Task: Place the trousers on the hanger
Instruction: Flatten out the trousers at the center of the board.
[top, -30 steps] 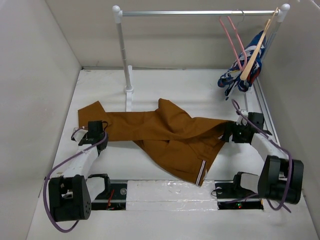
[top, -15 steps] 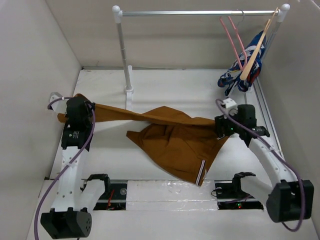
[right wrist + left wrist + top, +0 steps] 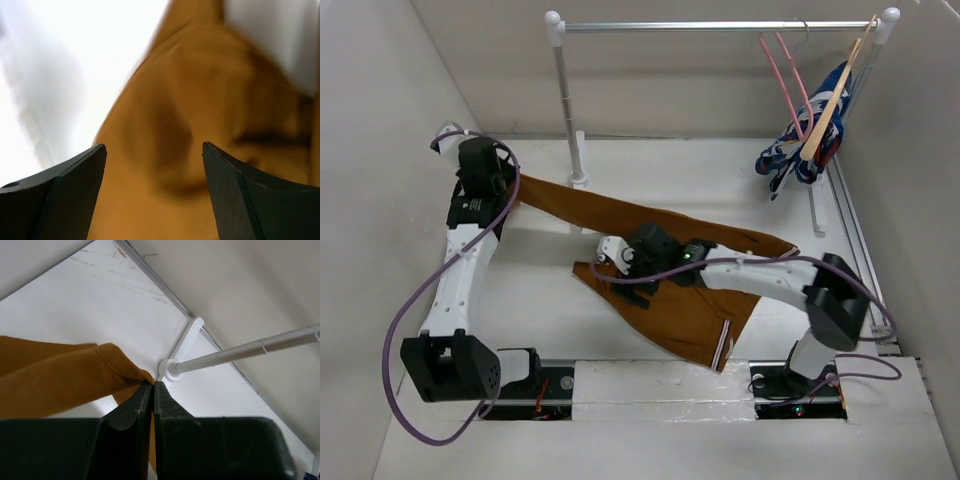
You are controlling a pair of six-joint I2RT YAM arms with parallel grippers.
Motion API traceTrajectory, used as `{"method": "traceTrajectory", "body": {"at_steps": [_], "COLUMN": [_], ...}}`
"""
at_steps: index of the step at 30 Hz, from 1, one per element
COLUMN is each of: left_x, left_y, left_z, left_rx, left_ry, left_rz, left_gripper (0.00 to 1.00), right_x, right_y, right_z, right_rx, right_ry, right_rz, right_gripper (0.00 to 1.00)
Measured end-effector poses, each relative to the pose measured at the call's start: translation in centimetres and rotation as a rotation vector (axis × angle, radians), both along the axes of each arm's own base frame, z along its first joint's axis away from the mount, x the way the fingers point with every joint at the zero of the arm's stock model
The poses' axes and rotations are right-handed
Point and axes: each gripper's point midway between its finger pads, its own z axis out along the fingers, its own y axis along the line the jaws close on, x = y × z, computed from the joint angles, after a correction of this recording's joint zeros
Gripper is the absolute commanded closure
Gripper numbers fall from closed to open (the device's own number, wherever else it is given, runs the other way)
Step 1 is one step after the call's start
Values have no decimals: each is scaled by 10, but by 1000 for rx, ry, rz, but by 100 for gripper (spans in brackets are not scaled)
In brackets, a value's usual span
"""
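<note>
Far from finished. Find the trousers (image 3: 685, 300) mostly down on the white table (image 3: 540, 310), bunched in the middle and toward the near side, with the striped waistband edge pointing to the near edge. Find one leg pulled out long to the far left, raised off the surface at its end, close to the foot of the rack post (image 3: 565, 110).

Held there by the left gripper (image 3: 506, 192), closed tight on the cloth. From the left wrist, two dark fingers (image 3: 140, 402) pressed together, with the brown hem of the trousers (image 3: 55, 380) running in between them.

Over the bunched middle part, note the right gripper (image 3: 620, 268) with jaws standing wide apart and nothing between them. From the right wrist, only blurred brown cloth (image 3: 190, 125) under the gripper (image 3: 154, 147); touching or just above, cannot tell.

Well apart from all this, at the far right, see the hanger (image 3: 785, 85), pink and thin, hooked on the rail (image 3: 720, 25) and bare. Just beside it, a pale wooden hanger (image 3: 830, 95) carrying a blue, white and red garment (image 3: 800, 150).

Done so far, as a judgement: only a grasp on one leg end. Left to do, probably: take a second hold, straighten and fold the cloth, bring it across to the far right, pass it over the lower bar of the pink frame. Most of the work ahead.
</note>
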Motion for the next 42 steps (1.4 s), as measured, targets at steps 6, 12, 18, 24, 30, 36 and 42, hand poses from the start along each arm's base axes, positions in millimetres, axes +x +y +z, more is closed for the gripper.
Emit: {"method": "traceTrajectory", "body": {"at_steps": [6, 12, 18, 24, 30, 36, 42], "left_x": [14, 15, 18, 30, 45, 60, 70], "left_y": [-4, -6, -5, -2, -3, -8, -12], "left_z": [-1, -1, 14, 36, 7, -16, -12], "left_rx": [20, 23, 34, 53, 53, 44, 42], "left_ry": [14, 15, -6, -44, 28, 94, 89], "left_rz": [-42, -53, -54, -47, -58, -91, -121], "left_gripper": [100, 100, 100, 100, 100, 100, 100], "right_x": [41, 12, -72, -30, -18, -57, -128], "right_y": [47, 50, -15, -120, -171, -84, -5], "right_z": [-49, -68, 71, 96, 48, 142, 93], "right_rx": [-85, -113, 118, 117, -171, 81, 25], "right_ry": [-21, 25, -64, -99, 31, -109, -46], "right_rz": [-45, 86, 301, 27, -182, 55, 341], "right_gripper": [44, 100, 95, 35, 33, 32, 30]}}
